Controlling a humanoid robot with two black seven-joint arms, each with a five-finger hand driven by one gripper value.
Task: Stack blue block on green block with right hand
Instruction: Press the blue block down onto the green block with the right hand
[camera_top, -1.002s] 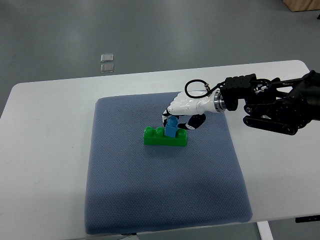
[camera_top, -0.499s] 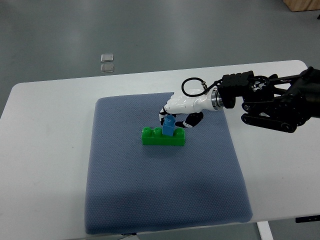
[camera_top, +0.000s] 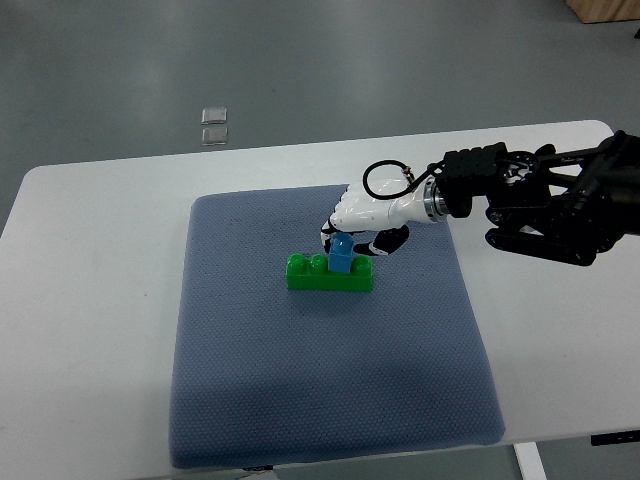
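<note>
Right robot hand (camera_top: 352, 232), its fingers curled around the blue block (camera_top: 342, 254), apparently still in contact. The blue block stands on the green block (camera_top: 329, 274), directly beneath the fingertips, on the grey-blue mat (camera_top: 330, 390) covering the worktop (camera_top: 90, 300).

1 steep overhead view from the robot's side, table (camera_top: 100, 300) mid-distance.

Only the green block (camera_top: 330, 274) with the blue block (camera_top: 342, 254) and the right hand (camera_top: 365, 222) occupied the grey mat (camera_top: 320, 390); its lower half lay open.
</note>
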